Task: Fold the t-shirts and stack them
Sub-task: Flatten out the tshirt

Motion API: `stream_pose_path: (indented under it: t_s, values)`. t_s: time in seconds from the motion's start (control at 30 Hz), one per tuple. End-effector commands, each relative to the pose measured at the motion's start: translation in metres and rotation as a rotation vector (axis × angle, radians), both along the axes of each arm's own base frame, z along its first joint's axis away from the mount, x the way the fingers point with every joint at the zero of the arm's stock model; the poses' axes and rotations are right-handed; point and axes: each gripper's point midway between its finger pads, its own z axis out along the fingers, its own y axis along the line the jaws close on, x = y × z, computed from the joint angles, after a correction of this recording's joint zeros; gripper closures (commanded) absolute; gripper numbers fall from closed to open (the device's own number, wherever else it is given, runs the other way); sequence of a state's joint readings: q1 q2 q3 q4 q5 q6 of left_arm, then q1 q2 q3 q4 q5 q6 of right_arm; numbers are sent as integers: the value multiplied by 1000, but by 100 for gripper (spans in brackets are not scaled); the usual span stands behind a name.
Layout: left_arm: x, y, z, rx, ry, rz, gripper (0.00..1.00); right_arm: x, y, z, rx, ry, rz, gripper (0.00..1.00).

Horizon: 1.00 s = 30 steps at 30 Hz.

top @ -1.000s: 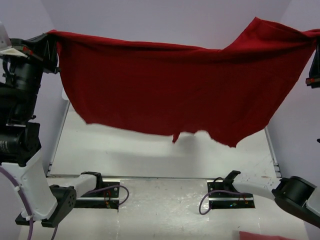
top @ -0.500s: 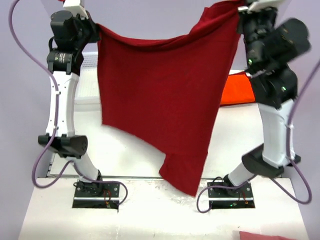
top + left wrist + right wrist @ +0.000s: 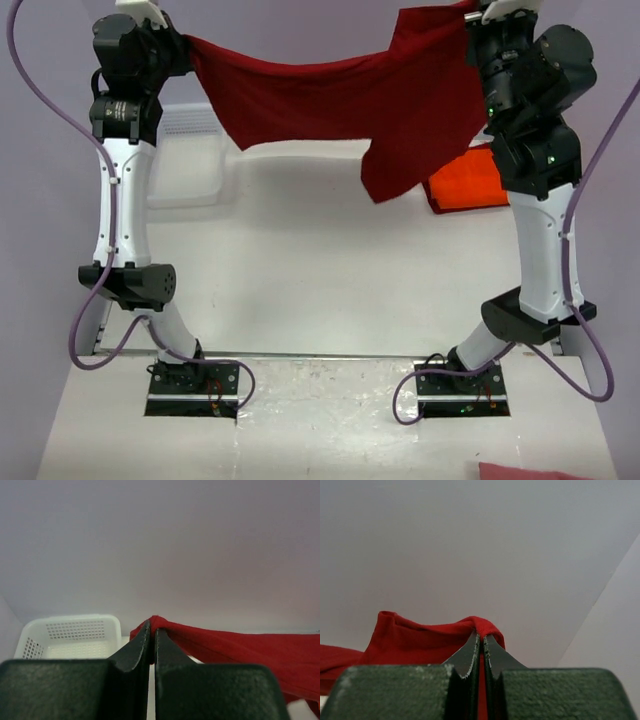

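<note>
I read left fingers and right fingers each pinched on crimson t-shirt edge. It spans left-right overhead, slack hanging nearer right arm, above orange t-shirt.

Overhead from behind, 2 close wrist views, all share crimson t-shirt

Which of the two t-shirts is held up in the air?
The dark red t-shirt: left gripper and right gripper each pinch an edge, so it hangs between them. The orange t-shirt lies on the table.
</note>
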State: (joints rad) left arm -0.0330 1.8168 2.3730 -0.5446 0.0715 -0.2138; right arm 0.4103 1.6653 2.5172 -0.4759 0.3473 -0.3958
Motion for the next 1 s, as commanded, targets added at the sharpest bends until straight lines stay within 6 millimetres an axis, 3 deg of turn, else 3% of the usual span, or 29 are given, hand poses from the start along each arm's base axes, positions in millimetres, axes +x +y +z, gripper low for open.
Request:
stream_pose_path:
  t_s: [0.0,0.1,0.17,0.2,0.23,0.3,0.37,0.43,0.53,0.63,0.7,0.8,0.83,0.87,0.9,0.93,0.97]
  values:
    - [-45,7,49,12,-113,14,100,-67,-25,48,77,-141,17,100]
    - [-75,4,51,3,-107,-4,100,-88,-21,42,67,-116,35,100]
    - [-118,1,66,-10,-147,-23,100,-126,-33,46,104,-124,38,100]
    - [-114,0,56,-11,-118,-30,100,-127,-25,43,94,-108,67,100]
    - [-137,0,67,-12,-151,-36,100,-145,-31,47,111,-119,79,100]
    - [-156,-5,64,-13,-134,-64,100,-162,-31,44,123,-102,104,100]
    - [-186,-8,76,-7,-157,-88,100,-177,-47,44,156,-97,67,100]
    - [-214,-9,91,-4,-204,-96,100,-187,-47,45,150,-93,86,100]
    - [-238,-11,108,-16,-249,-113,100,-195,-53,50,162,-102,77,100]
    - [-236,-19,106,-25,-231,-153,100,-194,-48,56,157,-113,64,100]
    - [-225,-22,98,-34,-206,-172,100,-187,-29,54,128,-119,102,100]
    - [-187,-26,56,-55,-94,-183,100,-169,-5,39,106,-89,109,100]
    - [-167,-27,25,-63,-17,-182,100,-163,3,36,95,-86,122,100]
    - [-156,-27,15,-67,-4,-179,100,-148,16,20,63,-53,116,100]
    - [-145,-25,1,-70,22,-168,100,-134,11,10,93,-29,81,100]
    - [-127,-24,-32,-74,95,-157,100,-117,28,-3,64,2,121,100]
    - [-115,-20,-48,-74,129,-130,100,-95,21,-24,81,61,82,100]
